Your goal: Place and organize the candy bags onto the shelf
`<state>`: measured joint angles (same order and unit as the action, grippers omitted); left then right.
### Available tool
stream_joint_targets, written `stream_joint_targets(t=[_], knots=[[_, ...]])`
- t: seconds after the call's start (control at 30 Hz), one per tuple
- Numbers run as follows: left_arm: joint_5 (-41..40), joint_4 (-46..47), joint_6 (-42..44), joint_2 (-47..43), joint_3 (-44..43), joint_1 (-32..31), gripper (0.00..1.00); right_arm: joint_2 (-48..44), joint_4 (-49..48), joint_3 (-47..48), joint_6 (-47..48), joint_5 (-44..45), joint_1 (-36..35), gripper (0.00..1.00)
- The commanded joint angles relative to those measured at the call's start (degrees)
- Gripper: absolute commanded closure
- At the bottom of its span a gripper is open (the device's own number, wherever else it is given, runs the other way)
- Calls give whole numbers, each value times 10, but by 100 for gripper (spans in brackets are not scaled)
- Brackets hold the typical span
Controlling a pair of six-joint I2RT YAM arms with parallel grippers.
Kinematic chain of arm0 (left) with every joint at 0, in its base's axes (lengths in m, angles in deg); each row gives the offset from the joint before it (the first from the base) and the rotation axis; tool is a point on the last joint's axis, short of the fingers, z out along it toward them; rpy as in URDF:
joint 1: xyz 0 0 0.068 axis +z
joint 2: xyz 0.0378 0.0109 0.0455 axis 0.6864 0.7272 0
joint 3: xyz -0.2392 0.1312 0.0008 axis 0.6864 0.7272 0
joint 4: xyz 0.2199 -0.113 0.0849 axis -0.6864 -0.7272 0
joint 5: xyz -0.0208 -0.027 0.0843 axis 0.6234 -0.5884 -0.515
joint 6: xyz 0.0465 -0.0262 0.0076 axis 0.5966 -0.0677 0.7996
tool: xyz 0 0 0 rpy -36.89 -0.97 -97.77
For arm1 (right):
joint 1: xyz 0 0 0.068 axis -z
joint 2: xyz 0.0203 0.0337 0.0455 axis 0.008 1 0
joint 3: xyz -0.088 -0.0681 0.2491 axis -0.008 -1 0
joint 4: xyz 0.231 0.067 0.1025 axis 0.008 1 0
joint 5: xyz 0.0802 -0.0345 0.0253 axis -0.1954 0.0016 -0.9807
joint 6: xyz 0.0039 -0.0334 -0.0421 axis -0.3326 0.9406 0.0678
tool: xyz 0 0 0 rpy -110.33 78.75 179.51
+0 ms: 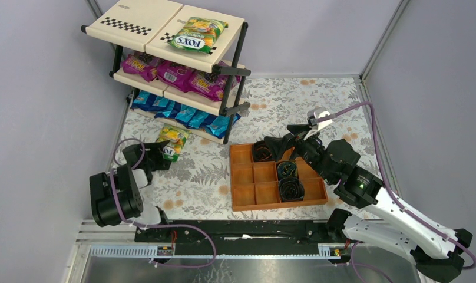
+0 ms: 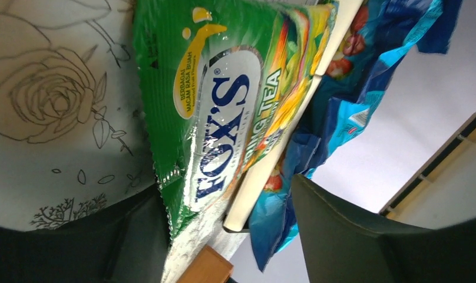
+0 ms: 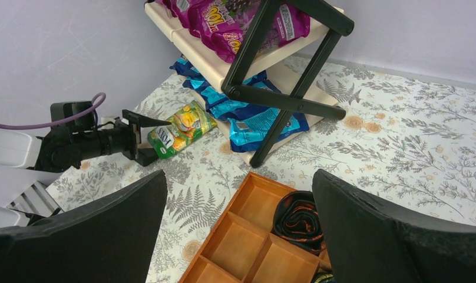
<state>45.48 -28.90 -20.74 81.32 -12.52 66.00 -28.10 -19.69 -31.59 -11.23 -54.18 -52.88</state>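
Note:
A green-yellow FOX'S candy bag (image 1: 172,141) (image 3: 178,131) lies on the table in front of the shelf (image 1: 135,23). My left gripper (image 1: 158,155) (image 2: 224,236) (image 3: 142,138) is open, and the near end of that bag (image 2: 224,118) lies between its fingers, close to the left one. Another green-yellow bag (image 1: 197,34) rests on the top tier. Magenta bags (image 1: 177,73) (image 3: 235,23) fill the middle tier and blue bags (image 1: 182,112) (image 2: 353,88) (image 3: 247,118) the bottom one. My right gripper (image 1: 283,138) (image 3: 238,236) hangs open and empty over the tray.
An orange-brown compartment tray (image 1: 232,177) (image 3: 253,236) sits right of centre, with dark coiled rolls (image 1: 290,187) (image 3: 297,218) in its middle compartments. Grey walls enclose the flowered table on three sides. The shelf's black posts (image 3: 283,100) stand near the tray's far corner.

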Motion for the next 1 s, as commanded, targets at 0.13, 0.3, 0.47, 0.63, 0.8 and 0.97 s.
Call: stream_joint_targets(t=[0.13,0.3,0.47,0.63,0.8,0.97], knots=[[-53,151,-50,18,15,-45,40,-8,-22,9,-2,3,2,0],[-56,118,-29,-25,8,-46,65,-7,-3,17,0,4,2,0],[-58,26,-1,-87,-11,-45,96,-12,-3,15,0,7,2,0],[-28,-81,35,-151,-39,-45,100,-12,1,18,-1,7,2,0],[-75,-312,130,-240,-134,-45,100,-10,1,19,-2,7,2,0],[-110,-477,180,-273,-231,-45,100,0,2,27,-2,3,2,0]])
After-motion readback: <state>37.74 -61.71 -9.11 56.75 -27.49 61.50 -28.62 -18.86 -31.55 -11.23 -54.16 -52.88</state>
